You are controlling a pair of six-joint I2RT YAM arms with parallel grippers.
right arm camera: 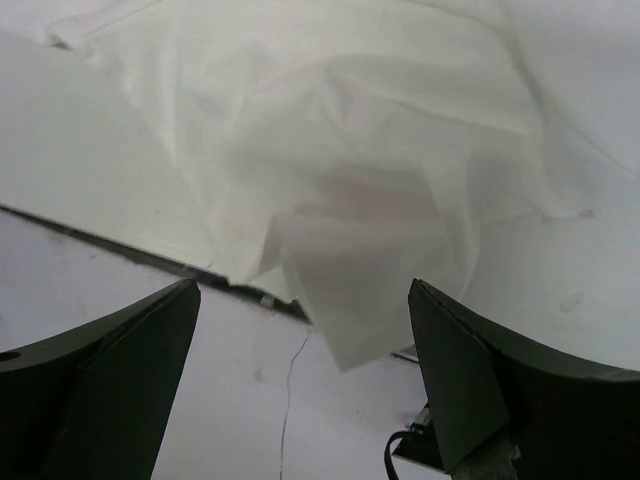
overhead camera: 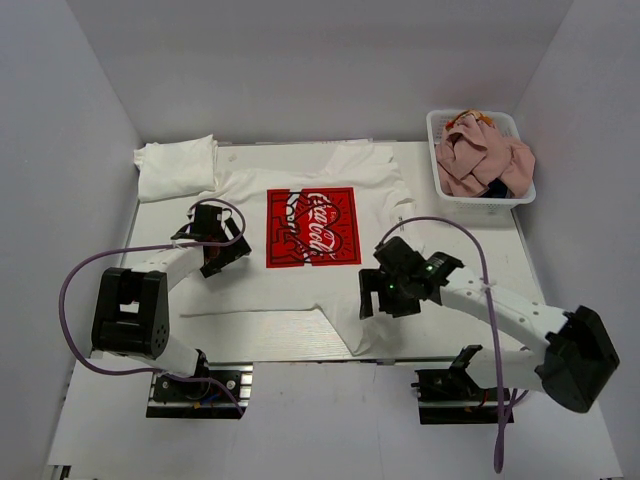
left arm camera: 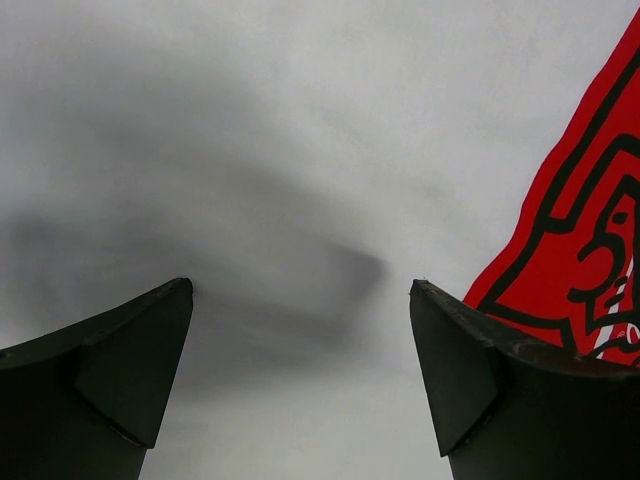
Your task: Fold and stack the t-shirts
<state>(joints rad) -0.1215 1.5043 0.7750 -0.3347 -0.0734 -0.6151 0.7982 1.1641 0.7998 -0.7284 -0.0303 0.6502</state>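
A white t-shirt with a red square Coca-Cola print lies spread flat in the middle of the table. My left gripper is open and empty just over the shirt's left side. In the left wrist view, white cloth lies between the fingers and the print is at the right. My right gripper is open and empty over the shirt's near right corner. In the right wrist view, that corner of the shirt hangs over the table's front edge.
A folded white shirt lies at the back left corner. A white mesh basket at the back right holds a pink shirt and a bit of navy cloth. Grey walls enclose the table.
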